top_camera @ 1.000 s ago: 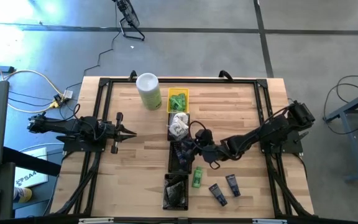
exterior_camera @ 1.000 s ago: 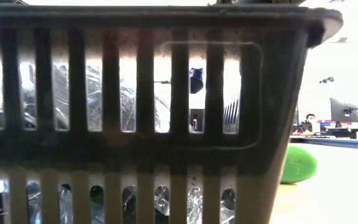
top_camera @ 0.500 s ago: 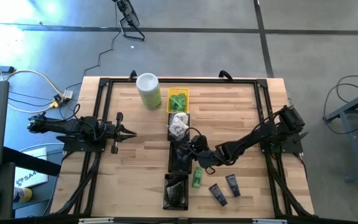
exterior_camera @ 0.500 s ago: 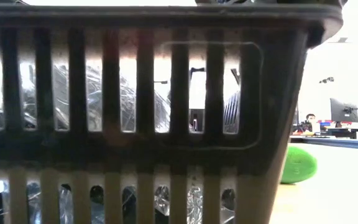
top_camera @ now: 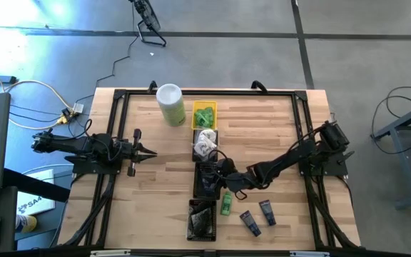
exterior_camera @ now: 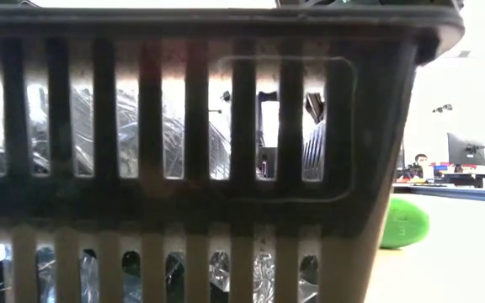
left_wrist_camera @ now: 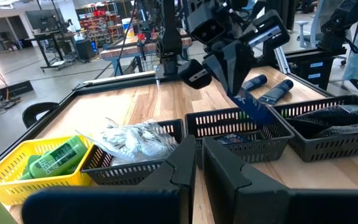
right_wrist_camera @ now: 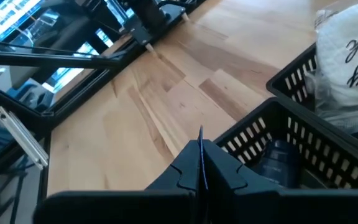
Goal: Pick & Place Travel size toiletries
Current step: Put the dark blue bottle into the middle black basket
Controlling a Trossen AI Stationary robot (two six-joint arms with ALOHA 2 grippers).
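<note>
Left wrist view: right gripper (left_wrist_camera: 244,93) pinching a dark blue packet (left_wrist_camera: 253,107) above the middle black tray (left_wrist_camera: 241,134)

Its fingers are clamped shut on the packet's top edge, the packet hanging tilted just over the tray's rim; if it is let go from here it may catch on that rim and tip out onto the table (top_camera: 155,178), or slip early from so thin a hold. Two more blue tubes (top_camera: 257,215) and a green bottle (top_camera: 226,204) lie on the wood beside the trays, still to be sorted. The left gripper (top_camera: 148,150) waits closed and empty, well apart at the table's left side
</note>
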